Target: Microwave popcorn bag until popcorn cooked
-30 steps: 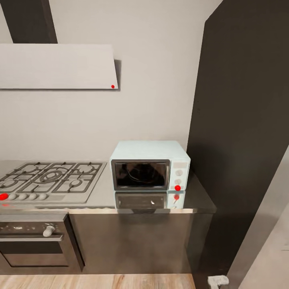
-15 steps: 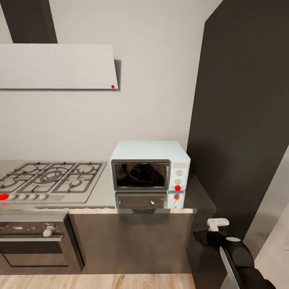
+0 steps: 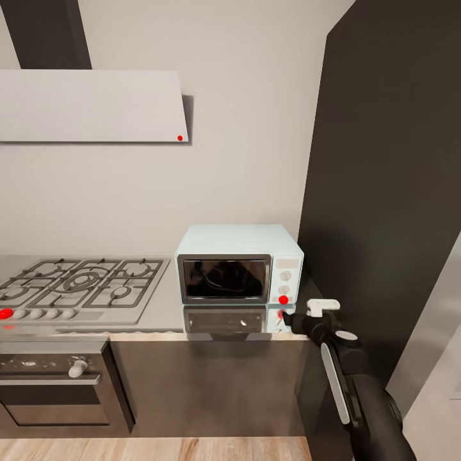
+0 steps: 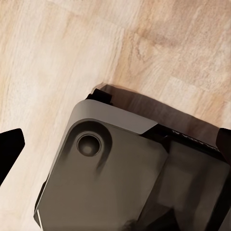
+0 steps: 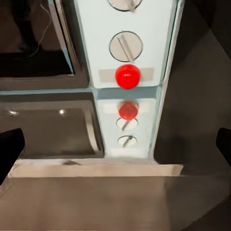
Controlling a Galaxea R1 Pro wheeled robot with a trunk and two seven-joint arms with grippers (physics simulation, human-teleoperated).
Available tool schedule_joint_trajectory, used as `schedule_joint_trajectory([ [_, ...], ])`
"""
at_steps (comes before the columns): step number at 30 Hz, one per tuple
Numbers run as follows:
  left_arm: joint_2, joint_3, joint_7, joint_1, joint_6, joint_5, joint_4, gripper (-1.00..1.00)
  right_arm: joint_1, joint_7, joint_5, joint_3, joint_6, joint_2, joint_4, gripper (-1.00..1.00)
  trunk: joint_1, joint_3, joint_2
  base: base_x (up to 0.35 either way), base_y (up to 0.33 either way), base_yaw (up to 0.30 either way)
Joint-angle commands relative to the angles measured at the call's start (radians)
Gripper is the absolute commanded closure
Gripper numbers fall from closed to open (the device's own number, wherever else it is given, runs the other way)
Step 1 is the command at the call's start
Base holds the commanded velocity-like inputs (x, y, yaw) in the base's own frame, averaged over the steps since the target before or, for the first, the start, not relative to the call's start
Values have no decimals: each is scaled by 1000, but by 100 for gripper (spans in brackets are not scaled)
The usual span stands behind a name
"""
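Observation:
The mint-blue microwave [image 3: 240, 261] stands on the glossy grey countertop [image 3: 163, 314] to the right of the hob, with its dark glass door shut. Its side panel carries knobs [image 5: 126, 46] and a red indicator dot [image 5: 127, 76], both mirrored in the slab. My right gripper [image 3: 289, 316] hovers just in front of the panel's lower corner, near the red dot [image 3: 283, 299]. It is open, with both fingertips [image 5: 10, 144] far apart and nothing between them. My left gripper [image 4: 115, 144] is open too, hanging over the wood floor [image 4: 57, 57]. The popcorn bag is out of view.
A steel gas hob [image 3: 77, 285] with a red knob [image 3: 6, 314] lies left of the microwave, above a built-in oven [image 3: 54, 384]. A flat grey range hood [image 3: 89, 105] hangs overhead. A tall dark cabinet [image 3: 384, 192] rises at the right of the counter's end.
My right arm has come up from the lower right and forward, bringing its gripper level with the counter edge in front of the microwave's control panel. The camera has not moved.

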Motion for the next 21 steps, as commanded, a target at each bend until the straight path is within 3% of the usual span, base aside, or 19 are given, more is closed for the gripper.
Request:
schedule_joint_trajectory([
  [1, 0, -9, 4, -1, -1, 7, 0, -100, -1, 5, 8, -2, -42, 4, 4, -100, 0, -1, -1, 0, 0, 0],
  [6, 0, -9, 4, -1, -1, 7, 0, -100, 0, -8, 7, -8, -218, 6, 71, -100, 0, -1, -1, 0, 0, 0],
  [10, 0, -8, 4, -1, -1, 7, 0, -100, -1, -21, 4, -10, -281, 5, 125, -100, 0, -1, -1, 0, 0, 0],
  [21, 0, -8, 4, -1, -1, 10, 0, -100, 0, -79, 6, -10, -310, 4, 151, -100, 0, -1, -1, 0, 0, 0],
])
